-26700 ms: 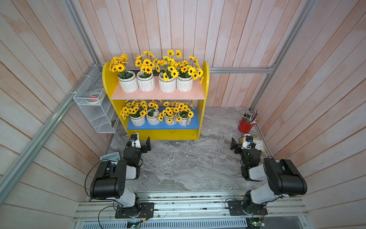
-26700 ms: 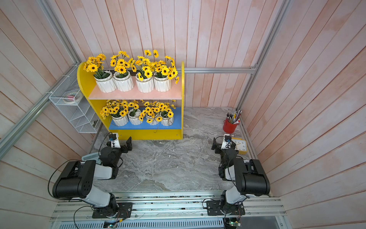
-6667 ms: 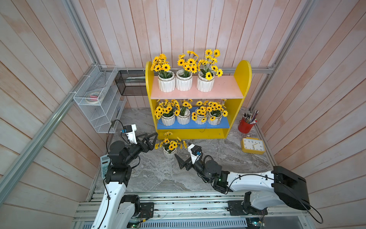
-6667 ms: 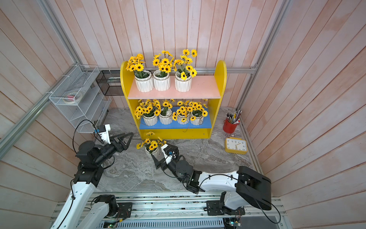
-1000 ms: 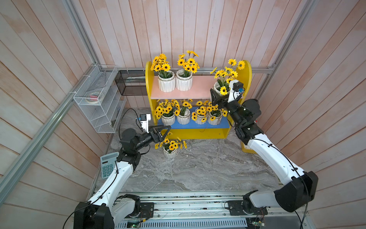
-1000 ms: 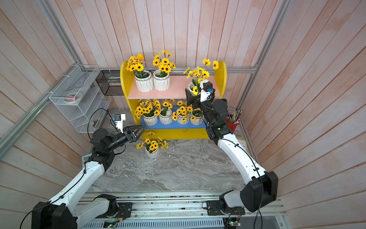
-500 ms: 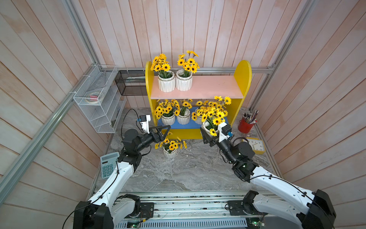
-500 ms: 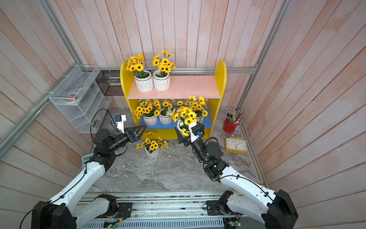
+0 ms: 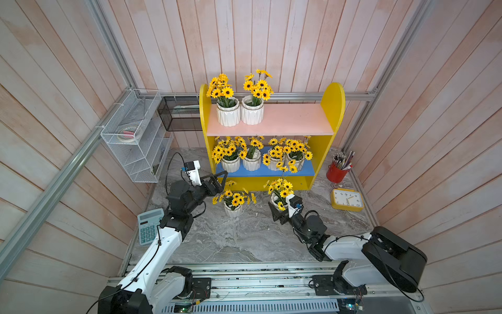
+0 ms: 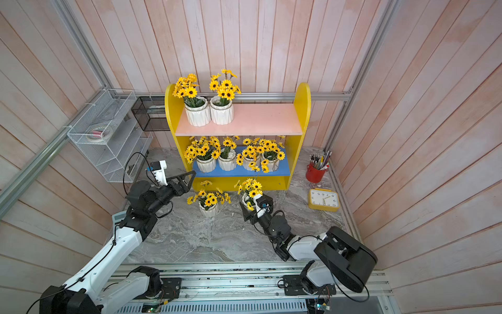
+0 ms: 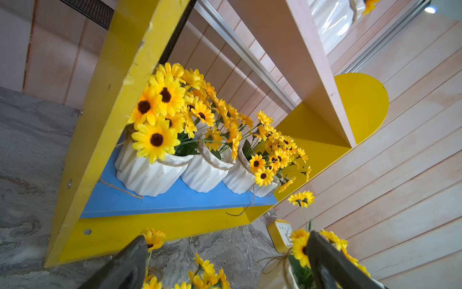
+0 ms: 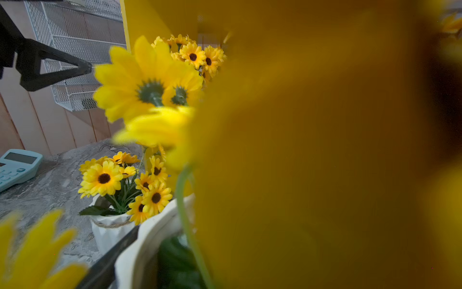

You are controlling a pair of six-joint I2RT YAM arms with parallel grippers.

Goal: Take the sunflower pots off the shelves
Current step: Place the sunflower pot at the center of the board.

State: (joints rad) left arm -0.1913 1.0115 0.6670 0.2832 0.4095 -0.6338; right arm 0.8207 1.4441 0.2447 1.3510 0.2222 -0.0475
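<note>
Jaws spread and empty, the left claw faces the upright small white ribbed ceramic sunflower pot just ahead on the marble in front of the yellow wooden shelf (this arm is nearer), while the right claw clasps a sister pot.

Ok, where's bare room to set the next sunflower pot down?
Bare marble between the standing pot and the base rail. Also between the held pot, in the right gripper, and the clock. Right half of the pink board is free. Crowded: the blue board, four pots, and the strip before the shelves.
</note>
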